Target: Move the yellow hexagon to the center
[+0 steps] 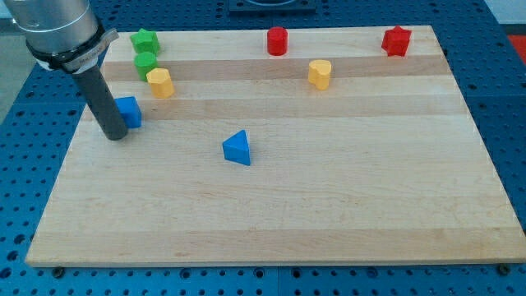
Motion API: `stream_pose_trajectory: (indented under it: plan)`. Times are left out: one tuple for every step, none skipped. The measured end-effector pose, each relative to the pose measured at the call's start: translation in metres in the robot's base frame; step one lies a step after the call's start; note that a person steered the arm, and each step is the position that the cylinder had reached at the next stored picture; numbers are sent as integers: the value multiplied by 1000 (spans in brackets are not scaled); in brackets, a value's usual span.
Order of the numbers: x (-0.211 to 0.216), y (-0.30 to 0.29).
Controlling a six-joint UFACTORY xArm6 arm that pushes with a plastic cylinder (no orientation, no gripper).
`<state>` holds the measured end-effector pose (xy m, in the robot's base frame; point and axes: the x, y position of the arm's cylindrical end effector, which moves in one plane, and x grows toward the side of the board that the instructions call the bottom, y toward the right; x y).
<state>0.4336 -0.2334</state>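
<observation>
My tip (pixel 114 136) is resting on the wooden table (pixel 271 222) near the view's left edge, touching or just beside the left side of a blue block (pixel 129 111), whose shape I cannot make out because the rod is partly covering it. There is no hand on this arm, only the straight dark rod, so nothing is opening or closing on anything. The yellow hexagon (pixel 160 82) is sitting up and to the right of my tip, near the view's top left, well apart from the middle of the table. Just above it, and touching it or nearly so, a green round block (pixel 145 63) is standing, and a green star-shaped block (pixel 145 39) is lying just above that at the table's top edge. A blue triangle (pixel 237 148) is lying closest to the middle, somewhat left of centre. A yellow heart-shaped block (pixel 320 73) is sitting right of centre towards the view's top. A red cylinder (pixel 278 40) is standing at the top edge, and a red star-shaped block (pixel 396 40) is lying near the top right corner.
</observation>
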Motion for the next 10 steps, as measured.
stream_pose_trajectory:
  plan:
    - [0,0]
    - [17,-4]
    - [23,-22]
    - [-6,-35]
    - [-55,-36]
    - [-99,-36]
    - [-120,-22]
    - [-121,19]
    - [-118,62]
    - [-109,97]
